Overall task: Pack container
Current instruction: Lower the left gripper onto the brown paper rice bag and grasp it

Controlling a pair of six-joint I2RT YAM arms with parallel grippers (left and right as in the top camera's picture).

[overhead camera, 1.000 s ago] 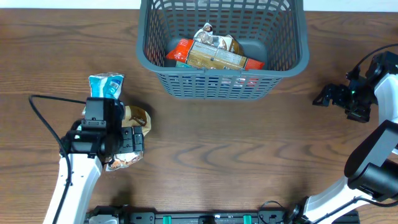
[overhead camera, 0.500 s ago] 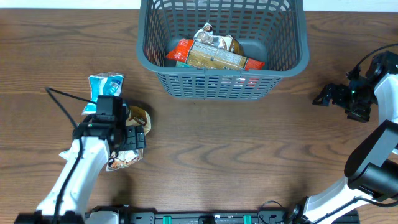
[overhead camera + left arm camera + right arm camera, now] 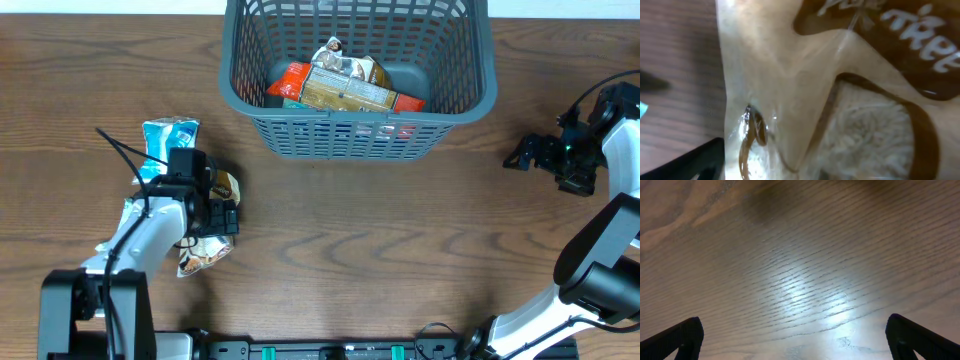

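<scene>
Pick-up step: L hand (image 3: 220, 215) was over brown snack pkt (image 3: 205, 256) on counter (image 3: 400, 250), grip unclear; R hand (image 3: 522, 155) wide open, empty; next needs firm pinch, lift to container (image 3: 350, 135).

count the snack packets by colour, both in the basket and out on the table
red-orange packet: 1, in the container
brown-gold packet: 1, in the container
blue packet: 1, on the table
tan-brown packet: 1, on the table
pale packet: 1, on the table
total: 5 told apart; the pile in the container may hide more
</scene>
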